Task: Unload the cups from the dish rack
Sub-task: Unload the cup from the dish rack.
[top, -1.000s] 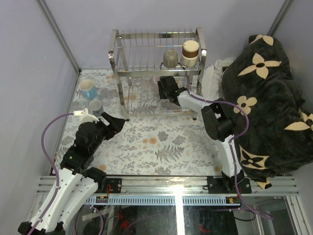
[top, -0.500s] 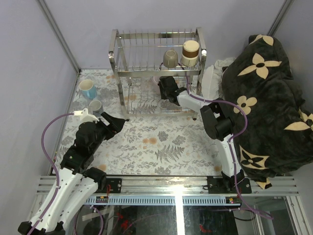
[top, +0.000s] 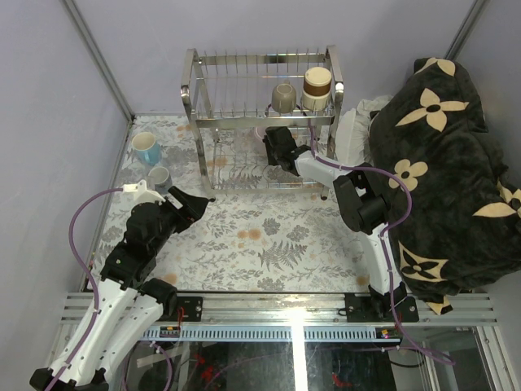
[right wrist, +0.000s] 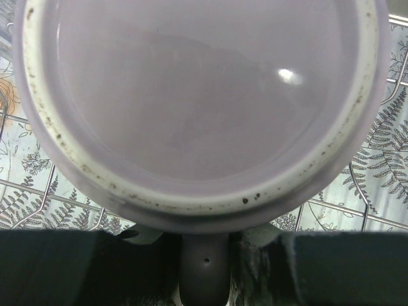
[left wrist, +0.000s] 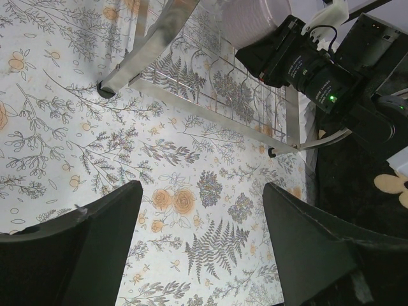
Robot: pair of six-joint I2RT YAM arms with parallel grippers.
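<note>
Five cups, one dish rack (top: 190,81).
Two at the left edge: blue mug (top: 146,149), grey cup (top: 159,176); three racked: olive mug (top: 283,98), brown-and-cream cup (top: 317,87), lilac mug (right wrist: 204,95).

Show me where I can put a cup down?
The middle of the flowery table is bare, between the dish rack front, the two arms and the near rail. Crowded: the back left corner, with the light blue mug and grey-blue cup, and the rack's bottom shelf, where the right tool is at the pale lilac mug.
</note>
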